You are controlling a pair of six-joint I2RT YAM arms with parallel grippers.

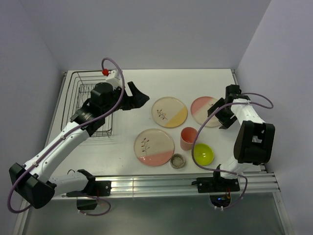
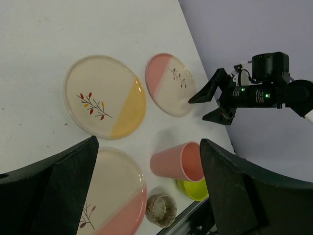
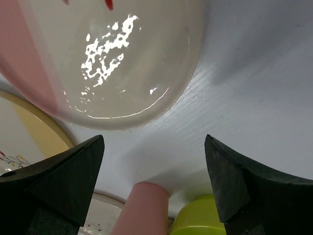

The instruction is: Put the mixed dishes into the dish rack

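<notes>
Black wire, the dish rack (image 1: 93,105) stands at the worktop's (image 1: 146,81) far left in the top view, no dishes in it; left end effector (image 1: 138,98) gapes empty beside it. Left wrist view: the salmon cup (image 2: 178,161) crowds the green bowl (image 2: 194,188), risking a knock. Right wrist view: right end effector (image 3: 154,171), wide open and empty, could skid the glossy pink plate (image 3: 117,58).

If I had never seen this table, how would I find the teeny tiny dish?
Start at the black wire dish rack on the table's left, then cross right past the big plates toward the near edge. Between the pink-bottomed plate and the lime-green bowl, just in front of the salmon-pink cup, sits the tiny grey speckled dish. It is the smallest dish there, and the only grey one.
</notes>
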